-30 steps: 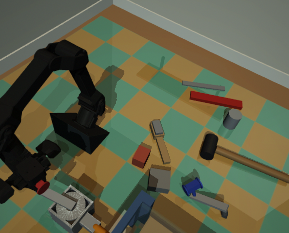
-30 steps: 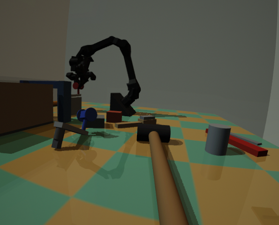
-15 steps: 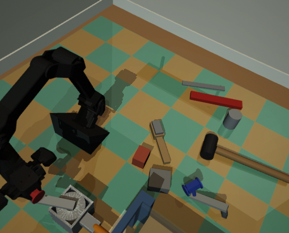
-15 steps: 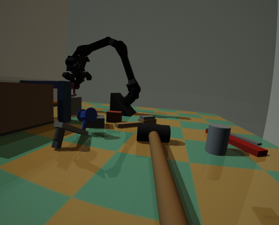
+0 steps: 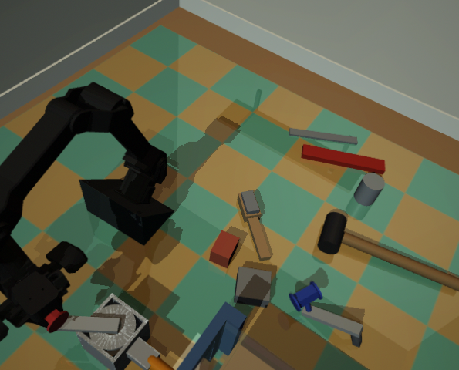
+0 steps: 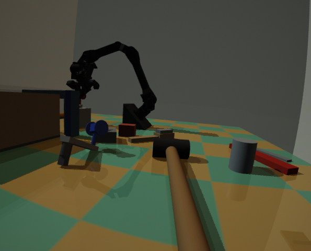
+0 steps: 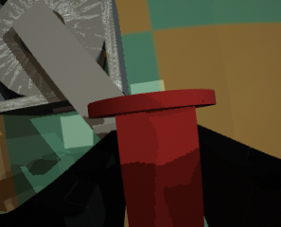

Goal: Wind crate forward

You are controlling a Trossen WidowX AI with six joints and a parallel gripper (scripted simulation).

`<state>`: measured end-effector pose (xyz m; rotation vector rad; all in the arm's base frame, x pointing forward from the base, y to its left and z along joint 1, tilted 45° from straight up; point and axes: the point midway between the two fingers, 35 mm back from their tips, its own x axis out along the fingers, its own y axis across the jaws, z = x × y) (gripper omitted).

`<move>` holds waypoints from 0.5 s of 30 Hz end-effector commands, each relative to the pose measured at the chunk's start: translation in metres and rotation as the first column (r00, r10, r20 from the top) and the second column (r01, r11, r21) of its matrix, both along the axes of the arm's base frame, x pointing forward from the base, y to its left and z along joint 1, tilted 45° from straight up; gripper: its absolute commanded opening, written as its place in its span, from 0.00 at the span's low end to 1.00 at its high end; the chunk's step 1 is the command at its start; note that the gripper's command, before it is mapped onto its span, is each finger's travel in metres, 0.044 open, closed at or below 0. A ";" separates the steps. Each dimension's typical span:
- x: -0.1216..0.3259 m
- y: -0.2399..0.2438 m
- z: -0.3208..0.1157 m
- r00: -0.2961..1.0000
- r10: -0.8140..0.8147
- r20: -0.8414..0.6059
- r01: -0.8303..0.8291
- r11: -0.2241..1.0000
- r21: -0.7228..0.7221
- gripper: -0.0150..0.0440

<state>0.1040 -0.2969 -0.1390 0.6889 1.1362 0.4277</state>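
Observation:
My gripper [image 5: 49, 317] [image 7: 152, 137] is shut on the red knob [image 5: 58, 321] [image 6: 83, 96] [image 7: 151, 102] of the winch handle. The handle's flat grey arm [image 5: 96, 324] [image 7: 64, 59] reaches over the round top of the winch [image 5: 141, 321] [image 6: 85, 117] [image 7: 115, 52], its far end over the middle. The key and hole are hidden. A blue frame [image 5: 205, 331] [image 6: 72, 113] stands beyond the winch. Behind it a brown box shape [image 5: 247, 360] [image 6: 23, 118] is cut off by the picture edges. I cannot tell the gap between crate and frame. An orange piece [image 5: 160, 363] lies beside the winch.
Nearby lie a grey block [image 5: 253, 287], a red block [image 5: 223, 248], a brush-like tool [image 5: 259, 239] and a blue-knobbed crank [image 5: 307, 296] [image 6: 97, 128]. Farther off are a mallet [image 5: 332, 233] [image 6: 171, 148], a grey cylinder [image 5: 369, 189] [image 6: 242, 155], a red bar [image 5: 342, 159] and a grey bar [image 5: 323, 136].

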 end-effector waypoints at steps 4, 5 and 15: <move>0.012 -0.008 -0.010 1.000 -0.001 0.013 0.002 1.000 -0.020 0.25; 0.012 -0.009 -0.010 1.000 -0.001 0.013 0.002 1.000 -0.020 0.25; 0.021 -0.014 -0.015 1.000 -0.001 0.014 0.002 1.000 -0.020 0.25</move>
